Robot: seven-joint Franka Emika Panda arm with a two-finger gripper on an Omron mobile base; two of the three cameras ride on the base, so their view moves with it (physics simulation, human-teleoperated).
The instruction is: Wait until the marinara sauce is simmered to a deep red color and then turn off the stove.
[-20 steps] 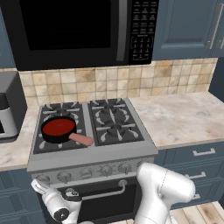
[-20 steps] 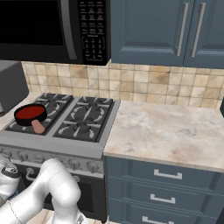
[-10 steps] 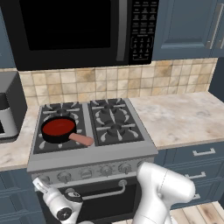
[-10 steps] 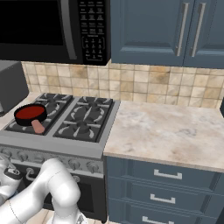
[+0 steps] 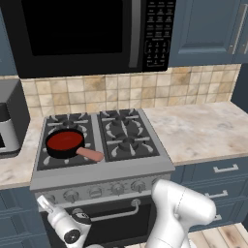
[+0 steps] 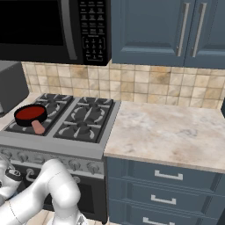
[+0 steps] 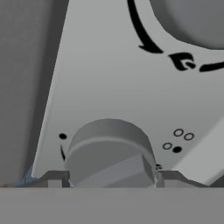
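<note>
The marinara sauce (image 5: 64,141) is a deep red disc in a small black pan with a pinkish handle (image 5: 89,154), on the front left burner of the stove (image 5: 104,170). In the right base view the sauce (image 6: 30,113) sits at the stove's (image 6: 57,147) left side. My gripper (image 5: 44,202) reaches low in front of the range, at the leftmost front knob. In the hand view that round grey knob (image 7: 109,148) lies between my fingertips, which press against its two sides; the gripper (image 7: 112,179) is shut on it.
A black microwave (image 5: 82,34) hangs above the range. A grey toaster oven (image 5: 7,121) stands on the left counter. Marble counter (image 5: 203,128) and blue drawers (image 6: 167,184) extend to the right. A second knob (image 7: 197,22) shows on the panel in the hand view.
</note>
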